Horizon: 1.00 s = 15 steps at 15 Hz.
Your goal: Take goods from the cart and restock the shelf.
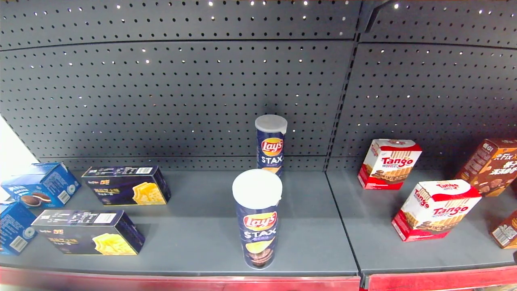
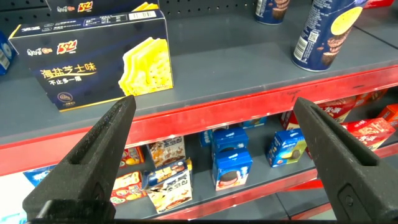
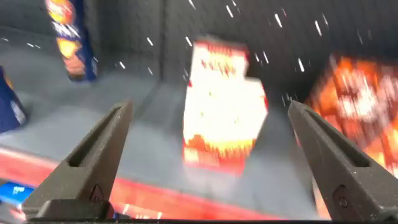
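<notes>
Two tall dark-blue chip cans stand on the grey shelf [image 1: 202,226], one near the front edge [image 1: 257,218] and one at the back [image 1: 271,143]. My left gripper [image 2: 211,155] is open and empty, held in front of the shelf's red front edge [image 2: 249,99], below a dark cracker box [image 2: 93,56] and left of the front chip can [image 2: 323,31]. My right gripper [image 3: 208,168] is also open and empty, facing a red-and-white wafer box [image 3: 224,106] on the shelf's right section.
Two dark cracker boxes [image 1: 127,186] [image 1: 91,232] and blue cookie boxes [image 1: 40,184] lie at the left. Two wafer boxes [image 1: 387,163] [image 1: 434,210] and brown boxes [image 1: 490,165] fill the right. A lower shelf holds several small boxes [image 2: 230,162]. Bare shelf surrounds the cans.
</notes>
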Tool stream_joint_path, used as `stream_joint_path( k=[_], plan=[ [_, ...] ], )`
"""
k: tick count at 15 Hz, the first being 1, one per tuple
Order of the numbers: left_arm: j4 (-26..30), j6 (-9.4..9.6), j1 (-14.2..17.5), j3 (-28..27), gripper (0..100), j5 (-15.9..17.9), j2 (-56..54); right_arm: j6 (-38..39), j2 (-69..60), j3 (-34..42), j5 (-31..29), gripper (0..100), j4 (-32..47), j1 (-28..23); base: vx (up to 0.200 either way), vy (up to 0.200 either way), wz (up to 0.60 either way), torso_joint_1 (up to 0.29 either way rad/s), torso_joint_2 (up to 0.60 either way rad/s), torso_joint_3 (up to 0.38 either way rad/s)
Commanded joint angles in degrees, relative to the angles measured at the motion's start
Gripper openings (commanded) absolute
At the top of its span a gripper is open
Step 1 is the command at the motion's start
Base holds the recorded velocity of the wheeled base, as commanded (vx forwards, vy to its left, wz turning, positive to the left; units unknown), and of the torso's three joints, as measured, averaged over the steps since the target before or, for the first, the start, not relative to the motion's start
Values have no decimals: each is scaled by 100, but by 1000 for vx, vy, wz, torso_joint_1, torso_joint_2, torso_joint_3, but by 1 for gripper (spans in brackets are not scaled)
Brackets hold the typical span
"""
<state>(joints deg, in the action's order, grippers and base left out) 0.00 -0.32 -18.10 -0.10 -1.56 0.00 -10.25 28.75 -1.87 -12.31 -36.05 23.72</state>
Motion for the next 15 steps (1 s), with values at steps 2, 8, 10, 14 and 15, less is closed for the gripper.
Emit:
stream_joint_path(
  k=[2,8,10,14,15],
  plan=[
    [0,-3,0,1,100,-2,0,296,-950,178,300,100,449,-720,0,0,0,0,0,0],
    [0,-3,0,1,100,-2,0,682,527,-306,256,100,-465,-1608,0,0,0,0,0,0],
    [0,-3,0,1,100,-2,0,814,1309,-684,282,100,-649,-1713,0,0,0,0,0,0],
    [0,-3,0,1,100,-2,0,770,1379,-982,581,100,-570,-1168,0,0,0,0,0,0],
    [0,-3,0,1,100,-2,0,770,1177,-912,572,100,-535,-1019,0,0,0,0,0,0]
  ],
)
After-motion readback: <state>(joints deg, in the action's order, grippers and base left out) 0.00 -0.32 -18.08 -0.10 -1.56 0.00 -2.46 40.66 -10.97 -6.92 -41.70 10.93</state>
